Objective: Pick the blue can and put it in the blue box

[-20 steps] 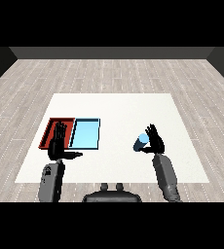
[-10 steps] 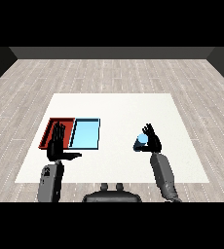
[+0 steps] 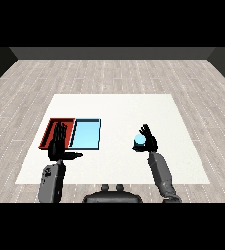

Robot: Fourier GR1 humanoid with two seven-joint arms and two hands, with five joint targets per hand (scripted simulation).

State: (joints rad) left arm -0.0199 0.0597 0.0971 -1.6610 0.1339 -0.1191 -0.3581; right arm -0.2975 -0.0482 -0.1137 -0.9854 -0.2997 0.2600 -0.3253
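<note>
Head view: the small light-blue cylindrical can (image 3: 140, 141) sits well right of the light blue tray (image 3: 86, 135), with the right hand (image 3: 148, 142) and its fingers curling round it, though most of the can is hidden. The can could tip if the hold is partial. The left hand (image 3: 56, 144) hovers with straight fingers over the red tray (image 3: 51, 131) on the white desk (image 3: 114, 110).

Single head view: looks down and forward across the whole white table (image 3: 119, 105), far edge uppermost.
</note>
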